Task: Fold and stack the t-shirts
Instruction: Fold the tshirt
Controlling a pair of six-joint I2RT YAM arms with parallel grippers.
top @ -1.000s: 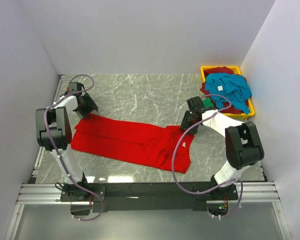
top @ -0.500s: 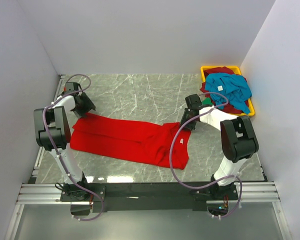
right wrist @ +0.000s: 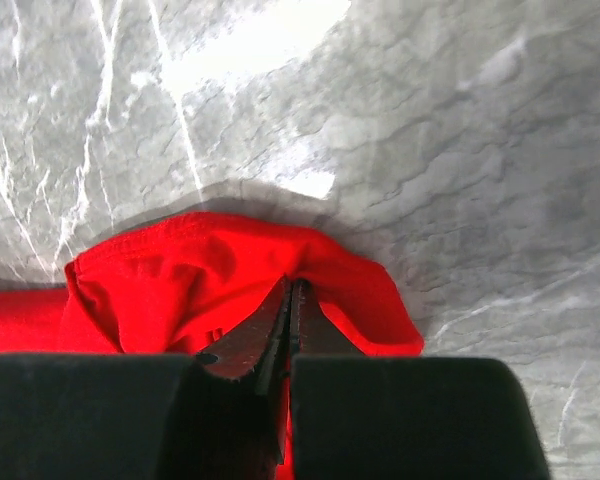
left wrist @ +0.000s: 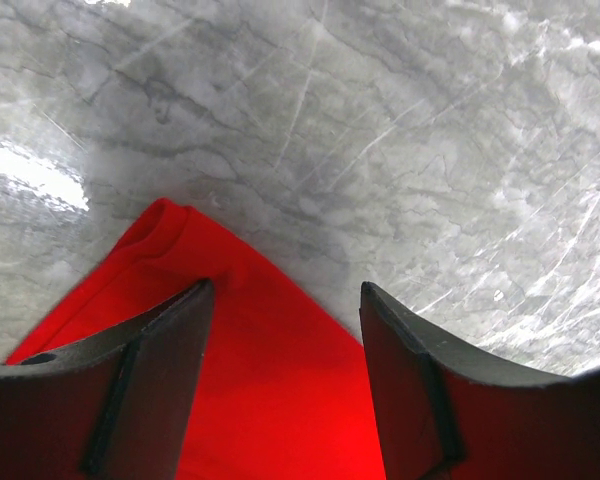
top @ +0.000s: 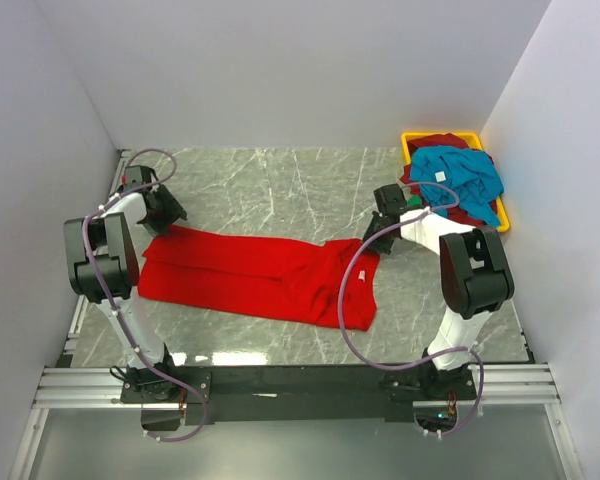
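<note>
The large red t-shirt (top: pixel 260 275) lies stretched flat across the marble table, running left to right. My left gripper (top: pixel 170 222) hovers open over its far left corner, and in the left wrist view the left gripper (left wrist: pixel 285 300) has a finger on either side of the red cloth (left wrist: pixel 260 360) without pinching it. My right gripper (top: pixel 373 243) is at the shirt's far right corner. In the right wrist view the right gripper (right wrist: pixel 292 285) is shut, with the red cloth (right wrist: pixel 180 270) puckered around its tips. The teal-blue t-shirt (top: pixel 460 175) lies on top of a dark maroon one (top: pixel 440 141) and a green one (top: pixel 414 203).
A yellow bin (top: pixel 412 137) at the back right corner holds the other shirts. Grey walls close in the table on the left, back and right. The arms' bases and a metal rail (top: pixel 280 385) run along the near edge.
My right gripper has moved back a little and closed on the shirt's right corner. The shirt's right end now lies straighter. The left gripper has shifted slightly left.
</note>
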